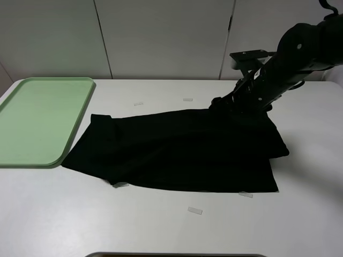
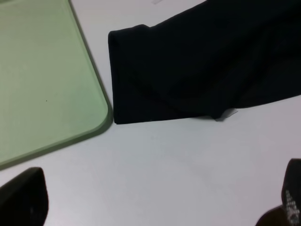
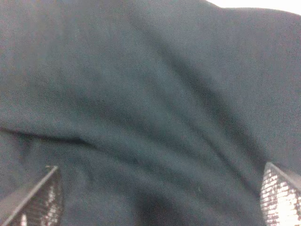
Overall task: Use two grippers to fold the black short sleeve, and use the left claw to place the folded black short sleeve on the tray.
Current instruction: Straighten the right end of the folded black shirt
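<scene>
The plain black soft-fabric short-sleeved T-shirt (image 1: pixel 182 152) lies across the white tabletop's (image 1: pixel 161 230) middle, just beside the light green rectangular plastic tray (image 1: pixel 37 123) at the far left corner. We see our right gripper (image 3: pixel 160 202) spread over the fabric, and our left gripper (image 2: pixel 155 207) spread above bare tabletop.

Tray (image 1: pixel 43 118) partly beyond frame edge

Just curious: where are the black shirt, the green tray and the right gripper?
black short sleeve (image 1: pixel 177 150), high view, middle of cloth
tray (image 1: pixel 32 120), high view, bare floor
right gripper (image 3: pixel 157 197), right wrist view, between fingertips
</scene>
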Tool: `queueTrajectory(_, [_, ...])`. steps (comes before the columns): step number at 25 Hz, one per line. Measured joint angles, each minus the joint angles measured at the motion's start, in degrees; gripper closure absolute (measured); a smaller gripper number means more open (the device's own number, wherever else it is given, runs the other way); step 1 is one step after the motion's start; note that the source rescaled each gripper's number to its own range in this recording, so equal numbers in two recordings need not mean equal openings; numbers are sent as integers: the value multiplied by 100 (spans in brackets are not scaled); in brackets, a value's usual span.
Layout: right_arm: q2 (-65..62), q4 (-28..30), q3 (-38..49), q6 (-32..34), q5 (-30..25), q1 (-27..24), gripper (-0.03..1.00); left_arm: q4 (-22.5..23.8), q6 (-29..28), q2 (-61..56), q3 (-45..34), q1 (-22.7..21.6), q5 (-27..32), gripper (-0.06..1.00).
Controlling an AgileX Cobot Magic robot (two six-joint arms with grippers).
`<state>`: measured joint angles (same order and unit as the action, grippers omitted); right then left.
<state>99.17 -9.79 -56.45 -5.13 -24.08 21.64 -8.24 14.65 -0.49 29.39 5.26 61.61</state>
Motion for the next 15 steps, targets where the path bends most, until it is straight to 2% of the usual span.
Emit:
queueTrajectory(5, [7,376,-91,-148,129,576,5,0,0,0,0,0,0,-5])
queueTrajectory(11, [309,1489,-95,-937,277,1194,5,0,0,0,0,0,0,-5])
queueTrajectory(15, [636,1676,-95,-1323,302,1484,5,0,0,0,0,0,0,-5])
